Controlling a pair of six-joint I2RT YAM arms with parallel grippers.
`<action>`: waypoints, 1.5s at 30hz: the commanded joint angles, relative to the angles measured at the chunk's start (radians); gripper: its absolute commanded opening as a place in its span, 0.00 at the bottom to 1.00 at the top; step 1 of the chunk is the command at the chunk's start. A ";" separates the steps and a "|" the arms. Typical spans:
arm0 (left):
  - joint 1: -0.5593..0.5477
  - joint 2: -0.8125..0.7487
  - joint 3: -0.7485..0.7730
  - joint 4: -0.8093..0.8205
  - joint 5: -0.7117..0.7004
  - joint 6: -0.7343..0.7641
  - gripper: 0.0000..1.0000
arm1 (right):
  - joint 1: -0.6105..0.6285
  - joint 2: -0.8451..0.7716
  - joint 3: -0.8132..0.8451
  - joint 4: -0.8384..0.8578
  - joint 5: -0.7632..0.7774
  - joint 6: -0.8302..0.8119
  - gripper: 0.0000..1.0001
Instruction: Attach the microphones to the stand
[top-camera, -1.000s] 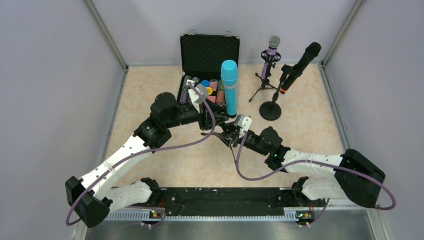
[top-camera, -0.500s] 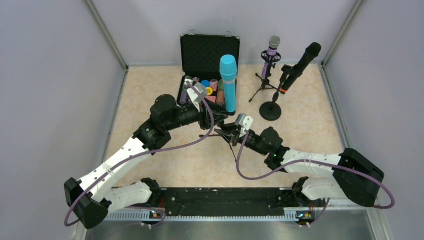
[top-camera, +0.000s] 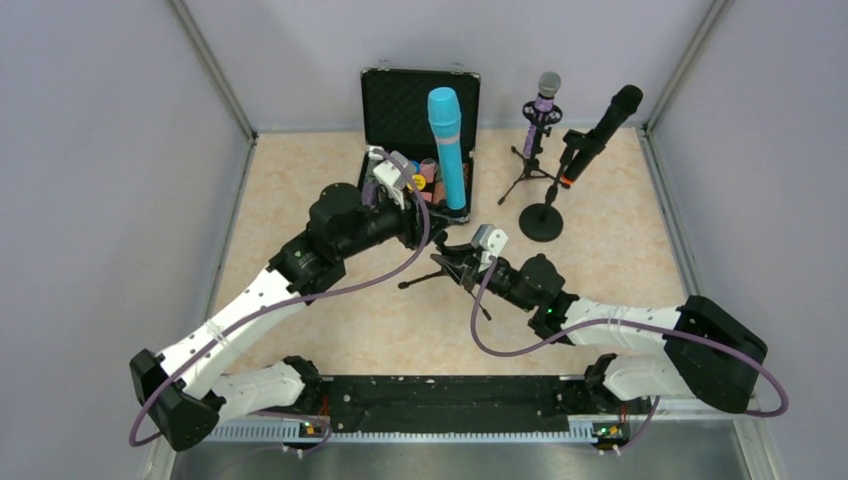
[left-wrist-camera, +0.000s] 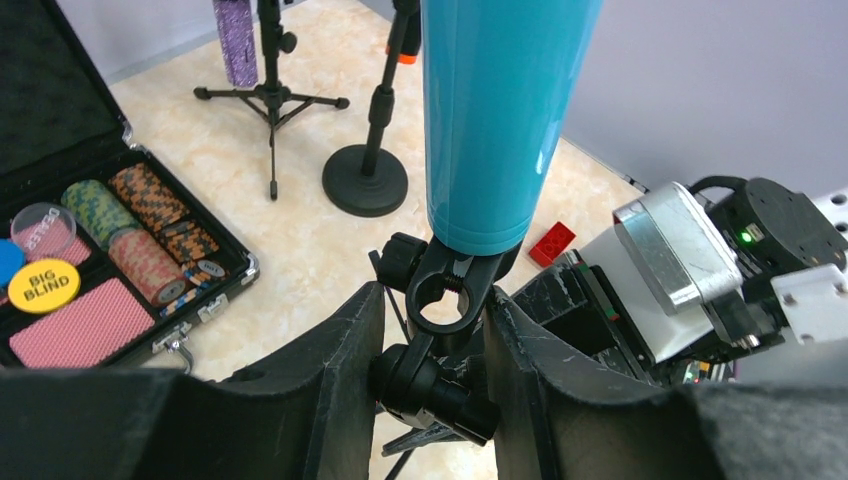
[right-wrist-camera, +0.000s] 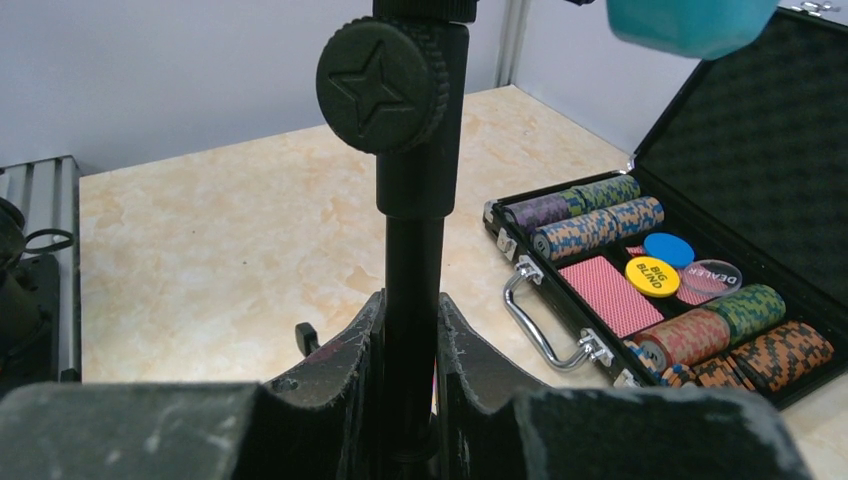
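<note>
While the glittery purple microphone (top-camera: 543, 105) and orange-ended black microphone (top-camera: 600, 125) sit mounted, left gripper (left-wrist-camera: 432, 298) and right gripper (right-wrist-camera: 411, 305) clamp the black tripod stand (right-wrist-camera: 412, 235) holding the turquoise microphone (top-camera: 447, 150), not yet planted.

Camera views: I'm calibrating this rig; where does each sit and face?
Top external: above and behind the bases, looking down on the table; both arms show.
Left wrist: looks past its jaws, shut on the stand under the turquoise microphone, toward the right arm.
Right wrist: looks past its jaws, shut on the stand's pole, toward the chip case.
Shared: both wrist views show case, stand and microphone.
</note>
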 joint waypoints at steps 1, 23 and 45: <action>0.029 -0.003 0.148 0.151 -0.236 -0.032 0.00 | 0.008 -0.004 -0.014 -0.069 0.009 -0.009 0.00; 0.001 0.106 0.284 -0.035 -0.385 -0.100 0.00 | 0.053 -0.007 0.033 -0.185 0.148 -0.089 0.00; 0.008 -0.034 0.122 0.258 0.259 0.194 0.00 | 0.052 0.023 -0.144 -0.007 0.060 -0.012 0.00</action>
